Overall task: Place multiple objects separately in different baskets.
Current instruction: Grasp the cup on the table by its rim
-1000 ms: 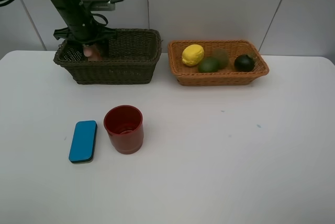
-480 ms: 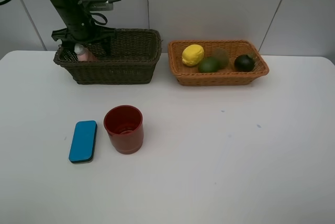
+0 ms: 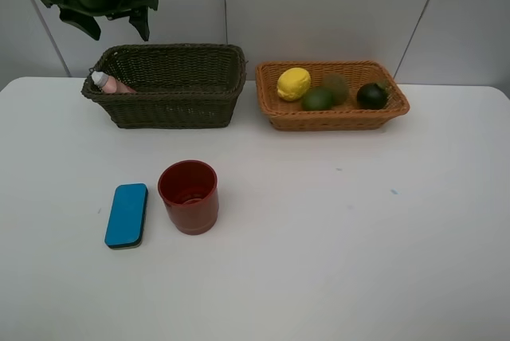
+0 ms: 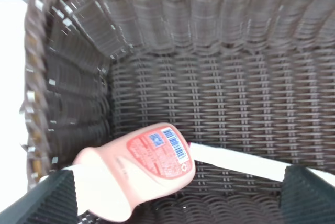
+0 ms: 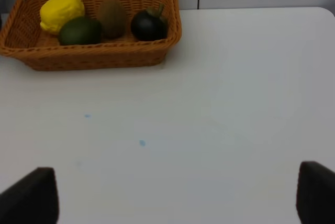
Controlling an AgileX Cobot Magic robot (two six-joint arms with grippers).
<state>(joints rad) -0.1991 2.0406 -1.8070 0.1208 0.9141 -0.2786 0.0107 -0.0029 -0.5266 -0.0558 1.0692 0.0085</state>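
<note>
Above the dark basket, left fingers: spread wide, nothing between them, clear of the rim
Left gripper (image 3: 117, 30): raised over the left end of the dark olive-brown basket (image 3: 167, 110), touching nothing
Pink bottle (image 4: 152, 164): lying on its side on the floor of the dark basket, at its left end, white cap toward the left wall, barcode label up
White marker (image 4: 235, 162): flat on the same basket floor, one end meeting the bottle's side in the left wrist view; tip colour not visible
Right fingers: wide apart, empty
Right gripper (image 5: 172, 192): over bare table (image 3: 358, 237), well apart from the fruit, outside the high view
Light orange-tan basket (image 3: 335, 119): just right of the dark one, at the back of the table
Yellow lemon (image 3: 293, 84): left end of the light basket
Green lime (image 3: 317, 99): just beside the lemon, on the front side
Brown kiwi (image 3: 336, 86): behind the lime, between lemon and mangosteen
Dark green mangosteen (image 3: 371, 96): right end of the light basket
Red cup (image 3: 189, 196): upright on the table, in front of the dark basket, mouth up
Blue eraser (image 3: 127, 214): flat on the table, just left of the cup, not touching it
</note>
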